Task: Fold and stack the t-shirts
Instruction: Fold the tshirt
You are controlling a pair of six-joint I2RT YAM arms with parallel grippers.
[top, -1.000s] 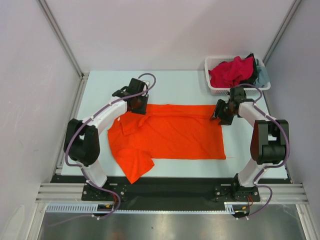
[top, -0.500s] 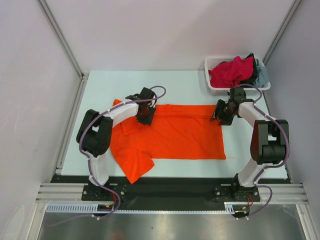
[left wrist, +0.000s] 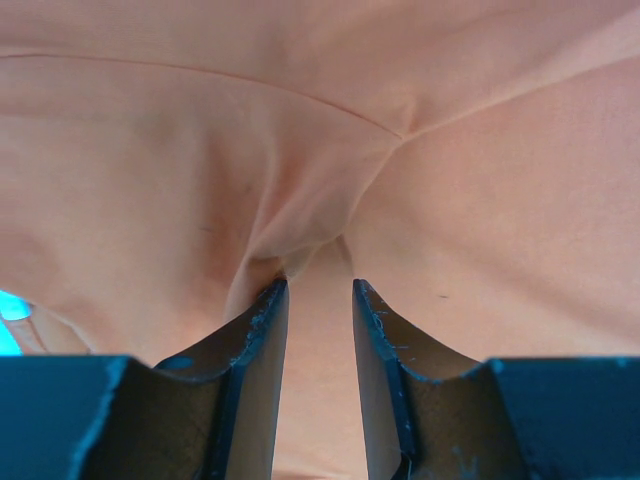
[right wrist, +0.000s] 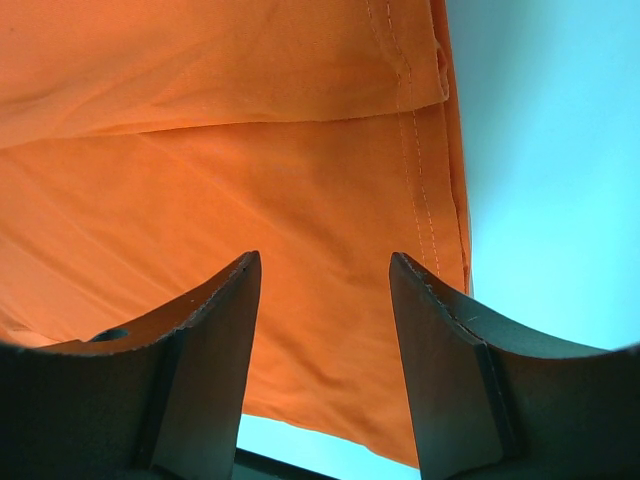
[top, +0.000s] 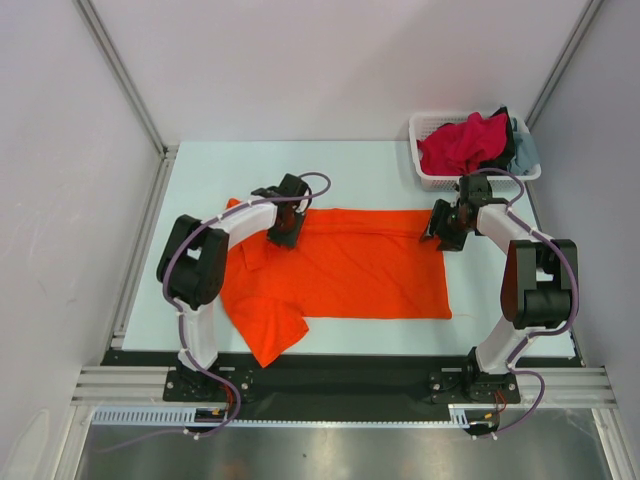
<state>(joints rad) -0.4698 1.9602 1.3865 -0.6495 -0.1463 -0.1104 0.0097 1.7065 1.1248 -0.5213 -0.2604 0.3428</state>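
Note:
The bright orange t-shirt [top: 350, 270] lies spread flat across the table, with one sleeve hanging toward the near left. My left gripper [top: 283, 232] is down on its upper left part. In the left wrist view the gripper [left wrist: 312, 285] has narrow jaws part open at a raised fold of the orange cloth [left wrist: 450, 200], and creases radiate from the tips. My right gripper [top: 440, 232] is at the shirt's far right corner. In the right wrist view the gripper [right wrist: 325, 260] is open and empty over the hemmed edge of the orange shirt [right wrist: 250, 170].
A white mesh basket [top: 440, 182] stands at the back right. It holds a crimson-pink shirt [top: 460, 145], a black one [top: 500, 125] and a grey-blue one [top: 525, 150]. The pale blue table [top: 200, 180] shows around the shirt. A black strip runs along the near edge.
My left gripper moved down onto the cloth. The right arm has not moved.

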